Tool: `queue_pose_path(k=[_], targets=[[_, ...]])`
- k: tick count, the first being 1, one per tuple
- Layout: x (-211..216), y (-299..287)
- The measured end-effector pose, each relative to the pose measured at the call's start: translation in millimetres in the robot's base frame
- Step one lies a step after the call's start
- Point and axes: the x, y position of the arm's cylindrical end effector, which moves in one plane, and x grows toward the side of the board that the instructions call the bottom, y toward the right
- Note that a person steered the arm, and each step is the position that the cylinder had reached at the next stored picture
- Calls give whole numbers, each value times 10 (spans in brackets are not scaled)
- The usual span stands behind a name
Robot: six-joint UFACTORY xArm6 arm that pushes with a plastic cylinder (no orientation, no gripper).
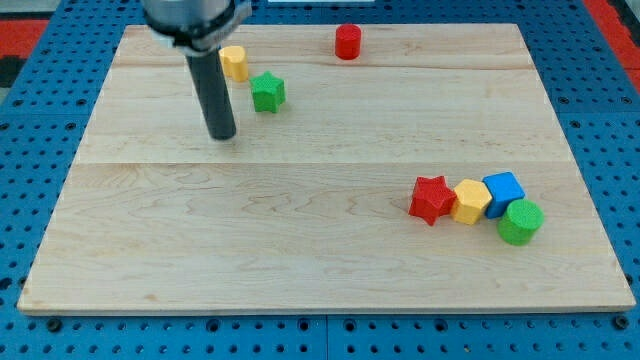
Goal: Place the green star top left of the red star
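Note:
The green star point(267, 92) lies near the view's top left on the wooden board point(300, 230). The red star point(432, 199) lies at the view's lower right, far from the green star. My tip point(222, 135) rests on the board to the lower left of the green star, a short gap away and not touching it. The dark rod rises from the tip toward the view's top.
A yellow block point(234, 62) sits just up-left of the green star, beside the rod. A red cylinder point(347, 42) stands near the top edge. A yellow block point(470, 201), a blue cube point(503, 189) and a green cylinder point(520, 221) cluster right of the red star.

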Motion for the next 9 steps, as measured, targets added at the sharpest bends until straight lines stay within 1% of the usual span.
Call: queue_pose_path(k=[1, 2, 3, 4, 5, 6, 7, 8, 9], targets=[[-506, 275], [-527, 825], [-765, 1081], [-827, 1491], [-522, 1936], [-499, 1533], [-560, 1396], [-338, 1639], [-72, 1675]])
